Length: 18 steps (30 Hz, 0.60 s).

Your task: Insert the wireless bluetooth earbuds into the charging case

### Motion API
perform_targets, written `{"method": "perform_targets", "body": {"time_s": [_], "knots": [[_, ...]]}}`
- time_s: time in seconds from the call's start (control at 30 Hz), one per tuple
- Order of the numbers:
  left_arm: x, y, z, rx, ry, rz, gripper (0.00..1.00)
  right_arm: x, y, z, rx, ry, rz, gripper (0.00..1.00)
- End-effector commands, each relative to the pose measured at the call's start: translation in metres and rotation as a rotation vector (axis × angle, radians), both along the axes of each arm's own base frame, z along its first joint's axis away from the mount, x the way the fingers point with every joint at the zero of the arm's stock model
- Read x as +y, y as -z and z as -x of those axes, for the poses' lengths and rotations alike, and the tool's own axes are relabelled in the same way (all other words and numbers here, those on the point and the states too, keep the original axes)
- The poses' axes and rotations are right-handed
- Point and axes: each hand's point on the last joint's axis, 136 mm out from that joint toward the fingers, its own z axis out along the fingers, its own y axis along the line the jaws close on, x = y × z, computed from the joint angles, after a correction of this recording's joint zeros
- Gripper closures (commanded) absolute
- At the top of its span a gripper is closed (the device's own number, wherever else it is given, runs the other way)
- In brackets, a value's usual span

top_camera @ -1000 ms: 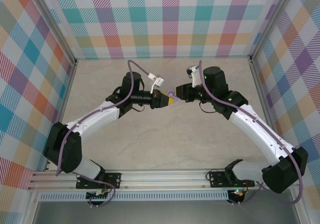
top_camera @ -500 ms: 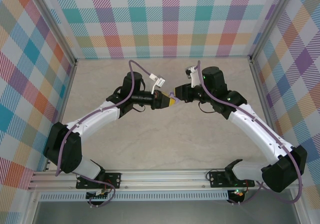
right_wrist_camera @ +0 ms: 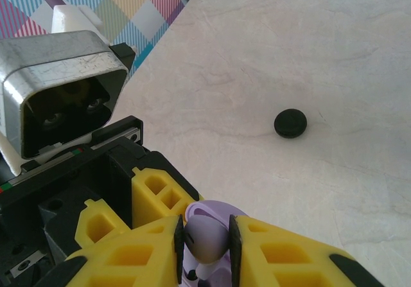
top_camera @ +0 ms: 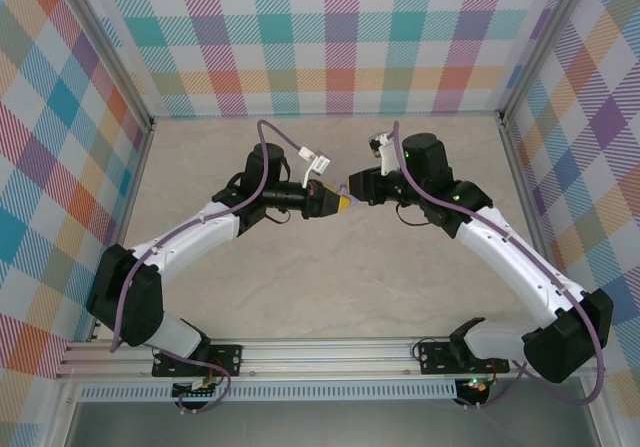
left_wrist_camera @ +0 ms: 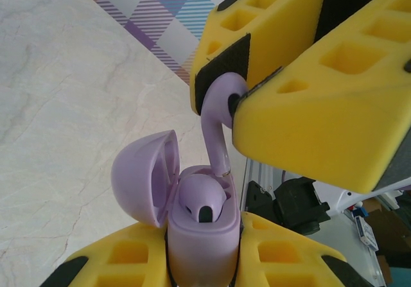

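Charging case [left_wrist_camera: 204,235] clamped lid-open, mouth up, by left gripper [left_wrist_camera: 205,264], one bud [left_wrist_camera: 201,200] seated; right gripper [left_wrist_camera: 239,99] pinches lilac earbud [left_wrist_camera: 215,123] head, stem down, lined to drop in beside it.

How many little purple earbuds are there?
2. One earbud sits in the open lilac case that the left gripper holds. The other earbud is pinched in the right gripper, its stem reaching down to the case. More may be hidden.
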Motion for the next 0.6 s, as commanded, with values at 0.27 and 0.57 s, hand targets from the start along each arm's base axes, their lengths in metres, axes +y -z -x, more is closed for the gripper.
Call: {"method": "perform_targets", "body": {"time_s": [0.27, 0.57], "knots": [[-0.0029, -0.0332, 0.0078, -0.086, 0.021, 0.045, 0.89, 0.0038, -0.0099, 0.0, -0.043, -0.023, 0.005, 0.73], [-0.003, -0.0344, 0.0084, -0.084, 0.02, 0.048, 0.89, 0.0067, -0.0056, 0.0002, -0.03, -0.034, 0.01, 0.72]]}}
